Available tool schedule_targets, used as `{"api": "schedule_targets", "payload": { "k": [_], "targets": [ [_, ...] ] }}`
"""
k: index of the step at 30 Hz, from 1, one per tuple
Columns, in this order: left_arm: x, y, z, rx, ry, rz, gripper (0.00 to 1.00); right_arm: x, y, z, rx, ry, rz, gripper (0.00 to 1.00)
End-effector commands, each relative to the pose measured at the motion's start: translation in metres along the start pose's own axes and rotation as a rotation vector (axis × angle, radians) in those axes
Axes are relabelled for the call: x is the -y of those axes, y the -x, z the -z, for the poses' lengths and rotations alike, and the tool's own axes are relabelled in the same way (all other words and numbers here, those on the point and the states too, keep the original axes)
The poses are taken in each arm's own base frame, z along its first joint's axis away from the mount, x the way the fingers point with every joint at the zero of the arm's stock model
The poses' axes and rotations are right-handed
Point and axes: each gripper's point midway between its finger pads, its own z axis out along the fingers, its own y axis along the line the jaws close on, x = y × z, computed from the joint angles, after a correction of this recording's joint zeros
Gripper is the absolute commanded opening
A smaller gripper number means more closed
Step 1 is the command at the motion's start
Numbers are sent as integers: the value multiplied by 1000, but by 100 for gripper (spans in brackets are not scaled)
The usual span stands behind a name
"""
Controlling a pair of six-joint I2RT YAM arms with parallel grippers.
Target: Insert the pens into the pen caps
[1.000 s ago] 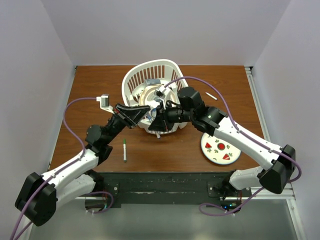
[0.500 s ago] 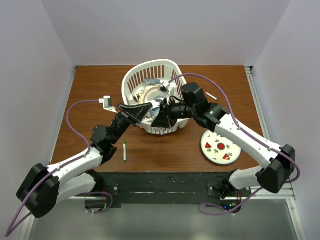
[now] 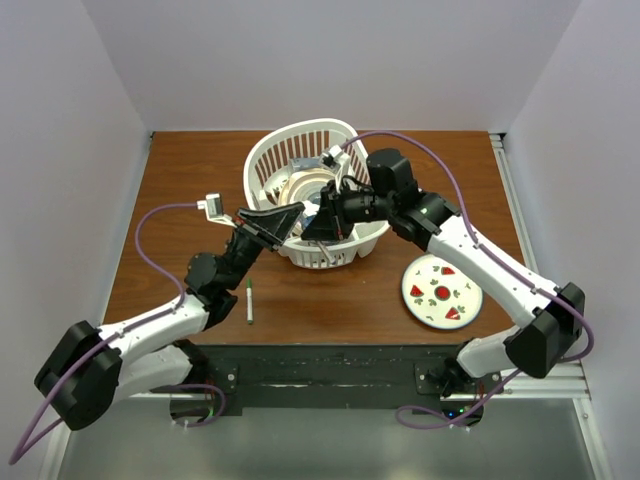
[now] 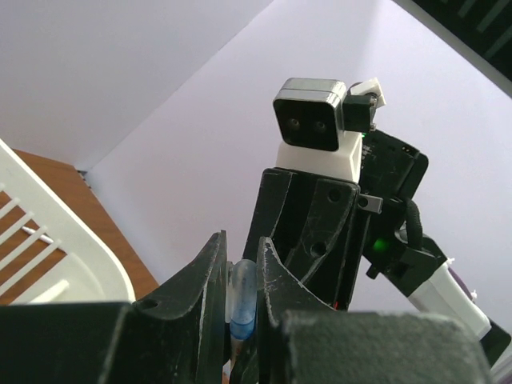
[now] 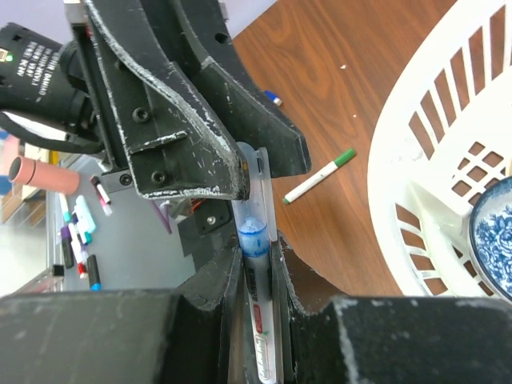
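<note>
Two grippers meet tip to tip in the air above the near rim of the white basket (image 3: pixel 300 126). The left gripper (image 4: pixel 240 268) is pinched narrow on a see-through cap (image 4: pixel 242 300), with the cap's open end pointing toward the other arm. The right gripper (image 5: pixel 258 268) is clamped narrow on a white pen (image 5: pixel 262 328), its barrel lined up with the cap. The blue tip sits inside the cap's mouth. My read is that the pen is partly in but not clearly seated, so what remains is a straight push along the barrel. Both pieces are held off the table (image 3: pixel 170 190), likely so each arm can adjust its angle freely.

One green-capped pen (image 3: pixel 249 300) lies flat on the table to the near left of the basket, apart from both grippers. It looks finished. The strawberry plate (image 3: pixel 440 292) sits to the near right. A blue-patterned bowl (image 5: pixel 492 232) is inside the basket.

The surface is smooth dark brown wood grain with no cloth. Plain pale walls (image 3: pixel 330 60) close in on three sides. A black rail (image 3: pixel 330 375) runs along the near edge.
</note>
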Motion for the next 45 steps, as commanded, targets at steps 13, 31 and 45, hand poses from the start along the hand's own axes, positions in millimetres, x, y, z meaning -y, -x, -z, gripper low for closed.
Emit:
{"api": "schedule_targets", "payload": {
  "k": [13,31,45],
  "targets": [
    [66,-102,34,-697,-142,-22,0,9,115,32,469,3,316,0],
    [122,-20,-52,-601,-199,-271,55,4,52,41,392,42,247,0],
    [99,18,-12,-547,12,-541,79,-7,72,54,477,30,179,0]
  ]
}}
